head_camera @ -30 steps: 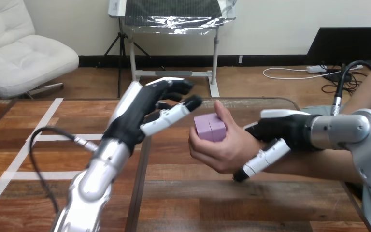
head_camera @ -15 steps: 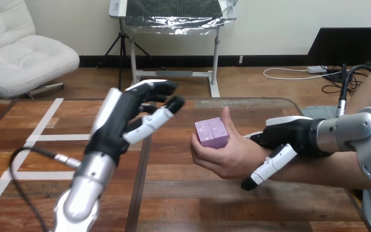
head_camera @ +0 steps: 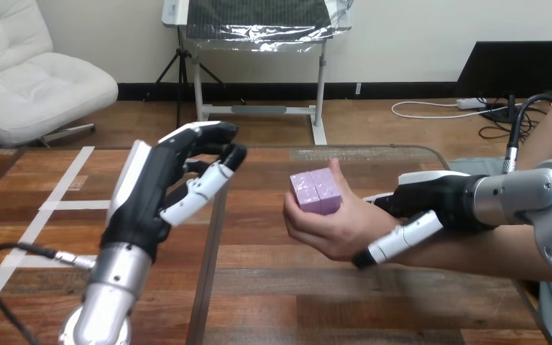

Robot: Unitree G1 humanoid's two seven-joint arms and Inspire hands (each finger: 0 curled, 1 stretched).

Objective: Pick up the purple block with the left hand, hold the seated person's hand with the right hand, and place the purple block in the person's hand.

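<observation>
The purple block [head_camera: 316, 192] rests in the person's hand [head_camera: 330, 228], whose fingers curl up around it above the table's middle. My right hand [head_camera: 431, 200] is open around the person's wrist from the right, its thumb [head_camera: 395, 241] stretched across the wrist's near side and its fingers hidden behind. Off to the left, my left hand [head_camera: 159, 190] hangs open in the air with relaxed fingers that hold nothing. A wide gap separates it from the block.
White tape lines [head_camera: 63, 205] mark the wooden table [head_camera: 273, 295] at the left. A dark seam [head_camera: 212, 266] runs front to back through the tabletop below my left hand. The person's forearm [head_camera: 467, 251] lies along the right side.
My left hand has drawn back to the left, away from the block. The block stays in the person's hand, and my right hand is spread open around the wrist.
</observation>
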